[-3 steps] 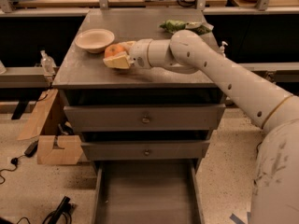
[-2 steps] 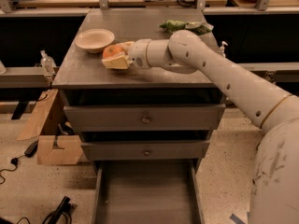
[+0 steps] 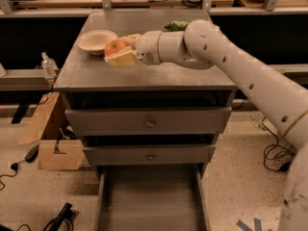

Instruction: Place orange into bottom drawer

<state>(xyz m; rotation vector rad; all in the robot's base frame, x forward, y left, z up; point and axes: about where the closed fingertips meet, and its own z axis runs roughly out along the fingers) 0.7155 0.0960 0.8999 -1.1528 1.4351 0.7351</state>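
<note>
The orange [image 3: 114, 47] is a small round bright fruit held between the pale fingers of my gripper [image 3: 119, 49], just above the grey cabinet top [image 3: 144, 71] at its left middle. The gripper is shut on the orange, one finger [image 3: 121, 59] below it and one behind it. My white arm reaches in from the right. The bottom drawer [image 3: 150, 198] is pulled open low in the view, a wide shallow grey tray with nothing in it.
A beige bowl [image 3: 96, 41] stands on the cabinet top just left of the gripper. A green thing [image 3: 175, 25] lies behind the arm. Two upper drawers [image 3: 149, 121] with round knobs are closed. Cardboard [image 3: 53, 148] and cables lie on the floor to the left.
The gripper with the orange has risen slightly off the cabinet top and shifted a little; the orange now shows more clearly between the fingers.
</note>
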